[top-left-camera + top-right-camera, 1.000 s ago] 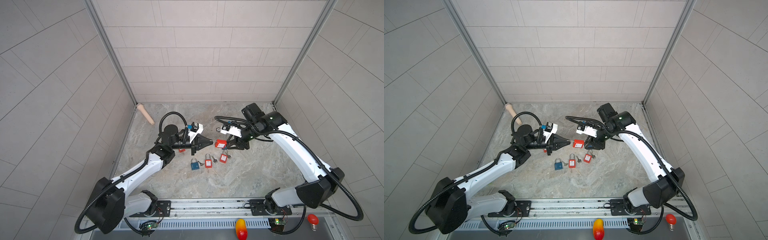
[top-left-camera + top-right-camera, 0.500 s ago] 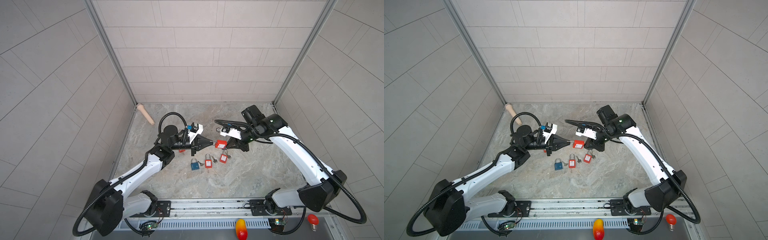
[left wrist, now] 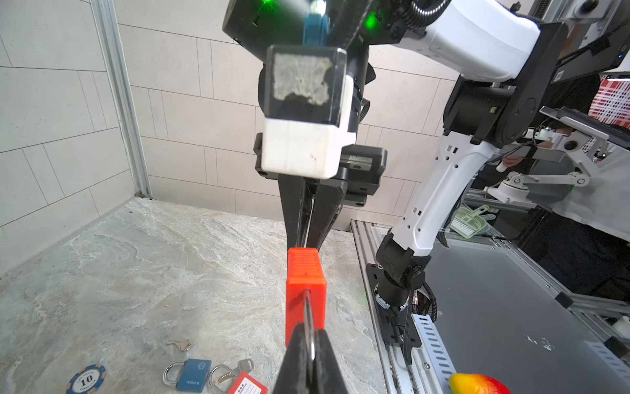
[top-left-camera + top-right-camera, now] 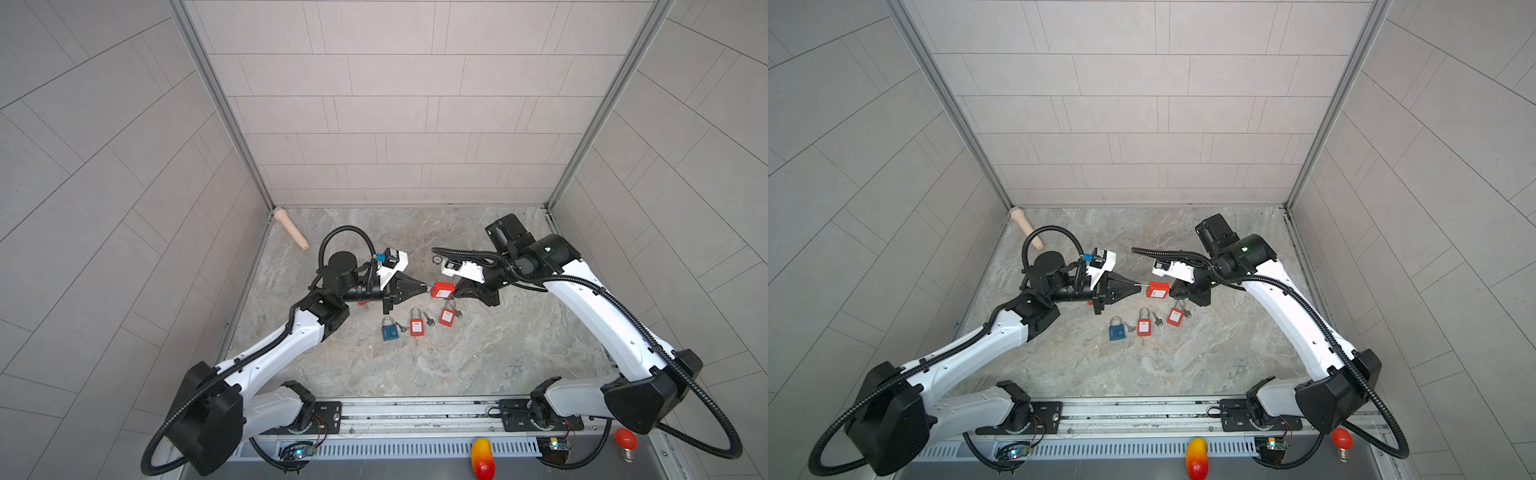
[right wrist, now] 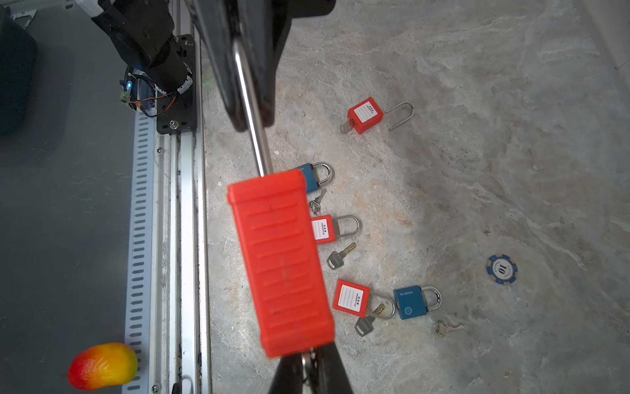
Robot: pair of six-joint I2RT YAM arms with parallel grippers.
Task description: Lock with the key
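Note:
A red padlock (image 4: 441,290) (image 4: 1158,290) hangs in the air between both arms, above the stone table. My left gripper (image 4: 424,286) (image 3: 309,336) is shut on its steel shackle (image 3: 308,314) (image 5: 254,136). At the opposite end of the lock body (image 5: 283,262) (image 3: 305,283), my right gripper (image 4: 457,292) (image 5: 308,361) is shut on the key (image 5: 306,359). Only a sliver of silver metal from the key shows between the black fingers (image 5: 327,368). The keyhole is hidden.
Below the held lock lie a blue padlock (image 4: 390,331), two red padlocks (image 4: 416,325) (image 4: 448,316) and loose keys (image 5: 335,259). A poker chip (image 5: 501,269) lies on the table. A wooden peg (image 4: 291,228) rests in the back left corner, a toy mango (image 4: 482,457) on the front rail.
My right gripper has turned and shifted a little at the padlock's bottom and is closed there on the key. The left gripper has kept its hold on the shackle without moving.

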